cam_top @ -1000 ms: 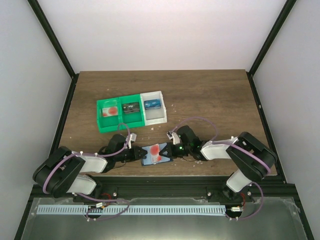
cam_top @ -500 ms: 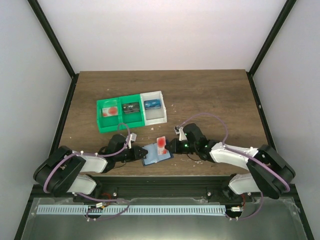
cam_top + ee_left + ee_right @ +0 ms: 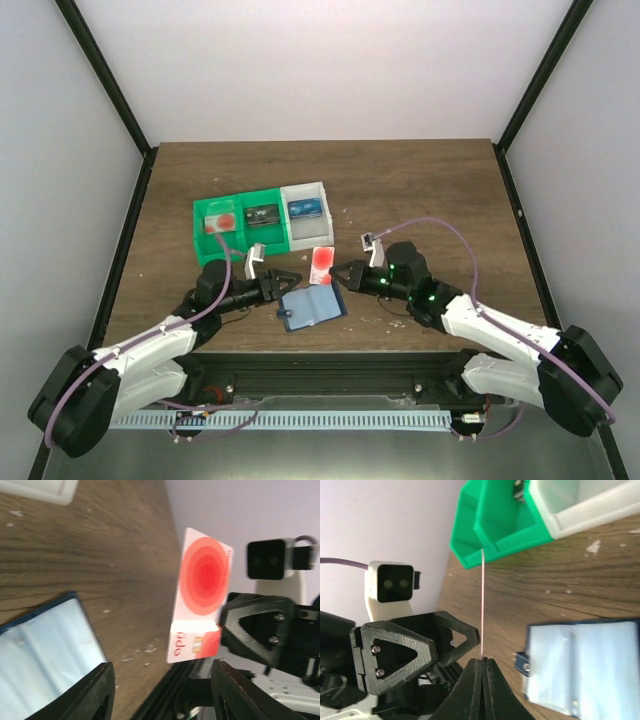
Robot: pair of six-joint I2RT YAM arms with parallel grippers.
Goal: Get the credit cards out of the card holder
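My right gripper (image 3: 336, 272) is shut on a red-and-white credit card (image 3: 322, 264), holding it by its lower edge above the table. In the right wrist view that card (image 3: 482, 605) appears edge-on, rising from the closed tips (image 3: 482, 662). The blue card holder (image 3: 312, 306) lies open and flat below it, with clear pockets (image 3: 590, 665). Just left of the holder, my left gripper (image 3: 288, 278) is open and clear of it. Its wrist view shows the card (image 3: 202, 595) face-on, the holder (image 3: 45, 650) at lower left, and nothing between the fingers (image 3: 95, 690).
A green-and-white three-compartment tray (image 3: 200, 240) stands behind the grippers. It holds a card with a red spot (image 3: 222, 222), a dark card (image 3: 262, 214) and a blue card (image 3: 305, 208). Its white end is close beyond the held card. The table's front edge runs just below the holder.
The right gripper pulled the red-and-white card out of the holder and lifted it up and back. The left gripper opened, let go of the holder and lifted up.
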